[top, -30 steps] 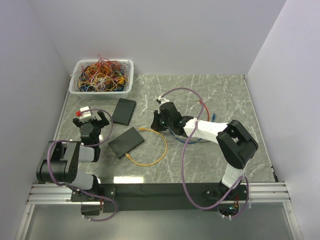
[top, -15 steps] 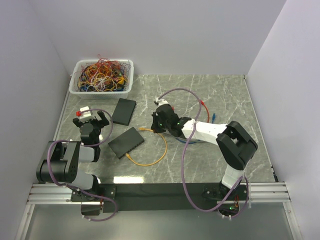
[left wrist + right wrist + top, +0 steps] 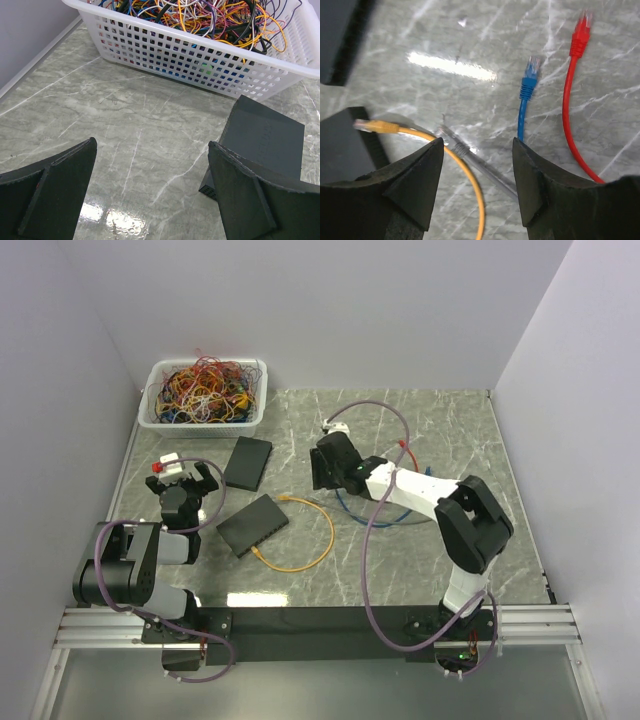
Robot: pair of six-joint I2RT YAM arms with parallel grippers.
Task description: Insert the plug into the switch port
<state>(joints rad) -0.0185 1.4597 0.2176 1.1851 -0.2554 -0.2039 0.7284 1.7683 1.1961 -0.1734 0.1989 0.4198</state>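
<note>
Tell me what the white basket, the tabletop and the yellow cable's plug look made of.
White basket: moulded plastic, smooth, gridded holes.
Tabletop: grey-green marble look, veined and glossy with a glare patch; could be laminate.
Yellow cable's plug: translucent plastic, likely.

The right arm (image 3: 400, 492) has drawn its wrist back from the yellow cable (image 3: 331, 535) toward the far edge of the tabletop (image 3: 450, 420). Half a second ago it was closer to the cable's plug (image 3: 370, 126), which lies beside the switch (image 3: 252, 524). Its jaws were closed a moment ago and now stand apart with nothing between them. The purple lead (image 3: 364, 560) looped over the arm has swung up and toward the far edge along with the wrist.
</note>
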